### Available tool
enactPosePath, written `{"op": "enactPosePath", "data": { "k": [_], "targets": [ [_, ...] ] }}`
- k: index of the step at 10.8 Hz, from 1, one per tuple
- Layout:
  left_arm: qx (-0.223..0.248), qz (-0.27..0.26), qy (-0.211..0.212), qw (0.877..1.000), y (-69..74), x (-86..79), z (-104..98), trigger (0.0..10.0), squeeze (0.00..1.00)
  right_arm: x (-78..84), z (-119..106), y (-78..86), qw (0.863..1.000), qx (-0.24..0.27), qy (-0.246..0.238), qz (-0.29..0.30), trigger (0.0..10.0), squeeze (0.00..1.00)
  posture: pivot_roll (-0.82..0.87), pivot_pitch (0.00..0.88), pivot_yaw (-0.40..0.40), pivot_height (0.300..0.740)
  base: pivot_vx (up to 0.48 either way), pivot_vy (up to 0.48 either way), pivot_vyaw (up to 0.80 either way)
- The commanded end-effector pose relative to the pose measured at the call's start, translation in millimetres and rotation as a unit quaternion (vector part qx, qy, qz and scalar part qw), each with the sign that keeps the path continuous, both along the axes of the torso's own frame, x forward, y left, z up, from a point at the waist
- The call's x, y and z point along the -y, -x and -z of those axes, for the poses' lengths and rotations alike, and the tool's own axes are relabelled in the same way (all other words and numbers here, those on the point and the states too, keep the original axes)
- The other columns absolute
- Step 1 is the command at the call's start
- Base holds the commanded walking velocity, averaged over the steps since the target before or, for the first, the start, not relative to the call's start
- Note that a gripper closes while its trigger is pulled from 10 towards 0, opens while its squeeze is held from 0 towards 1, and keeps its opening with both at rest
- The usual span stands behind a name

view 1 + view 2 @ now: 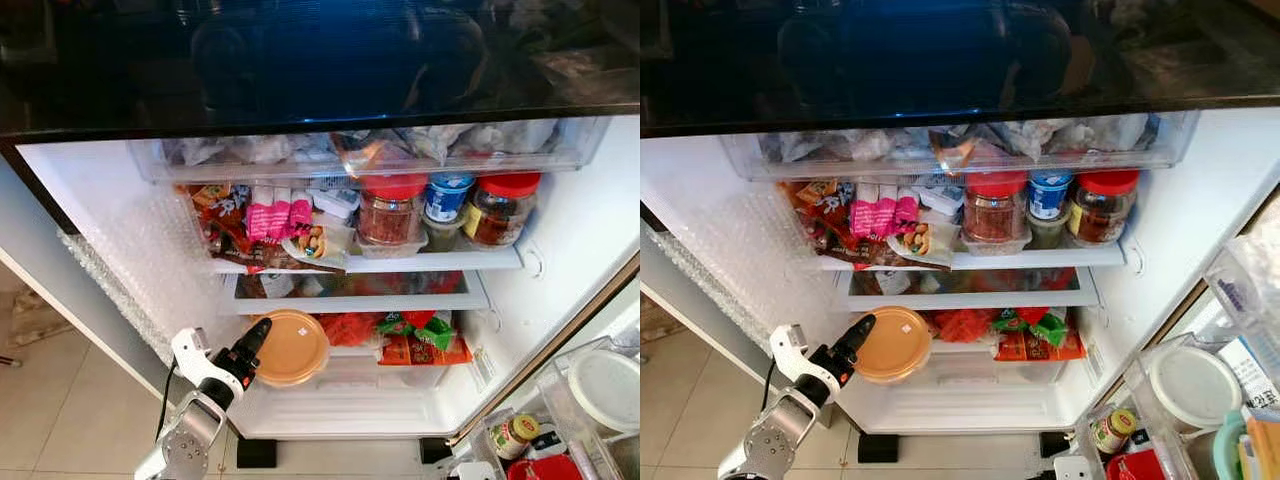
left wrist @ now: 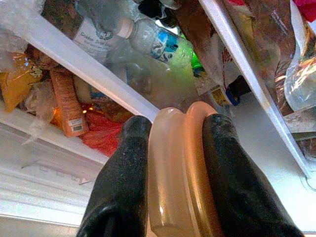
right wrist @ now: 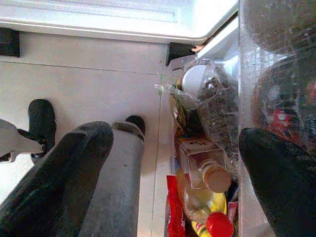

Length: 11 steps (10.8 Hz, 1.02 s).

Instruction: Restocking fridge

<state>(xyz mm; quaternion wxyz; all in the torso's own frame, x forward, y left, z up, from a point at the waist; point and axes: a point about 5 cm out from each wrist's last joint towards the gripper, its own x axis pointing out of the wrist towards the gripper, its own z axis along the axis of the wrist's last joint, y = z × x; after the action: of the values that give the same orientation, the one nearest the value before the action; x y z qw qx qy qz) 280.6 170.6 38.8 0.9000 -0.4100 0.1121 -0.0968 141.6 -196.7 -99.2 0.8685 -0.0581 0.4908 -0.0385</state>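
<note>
Orange lidded container is gripped edge-on between the left gripper jaws, held at the fridge's lower shelf beside red and green packets. Right gripper jaws are spread wide, empty, near door-bin bottles.

Left arm silver, white wrist bracket, black cable; fingers long, matte black.

A tan lidded container is clamped edgewise between two black fingers, before crowded fridge shelves.
</note>
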Motion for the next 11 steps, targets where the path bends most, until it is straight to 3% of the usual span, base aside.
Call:
{"op": "enactPosePath", "data": {
  "k": [1, 8, 11],
  "targets": [
    [0.003, -0.001, -0.004, 1.0, -0.1, -1.8, -0.2, 10.0, 0.0, 0.6, 1.1, 3.4, 1.0, -0.003, -0.003, 0.001, 10.0, 0.0, 0.01, 0.058, 0.032, 0.68, 0.0, 0.0, 0.0],
    [0.005, -0.001, -0.004, 1.0, -1.4, -1.2, -1.4, 10.0, 0.0, -5.0, 0.3, 0.0, 1.0, 0.007, -0.017, -0.003, 10.0, 0.0, 0.01, 0.056, 0.034, 0.68, 0.0, 0.0, 0.0],
    [0.006, 0.0, -0.004, 1.0, -1.6, -0.5, -1.5, 10.0, 0.0, -7.6, -0.8, -2.1, 0.999, 0.02, -0.028, -0.003, 10.0, 0.0, 0.01, 0.053, 0.034, 0.65, 0.0, 0.0, 0.0]
  ]
}}
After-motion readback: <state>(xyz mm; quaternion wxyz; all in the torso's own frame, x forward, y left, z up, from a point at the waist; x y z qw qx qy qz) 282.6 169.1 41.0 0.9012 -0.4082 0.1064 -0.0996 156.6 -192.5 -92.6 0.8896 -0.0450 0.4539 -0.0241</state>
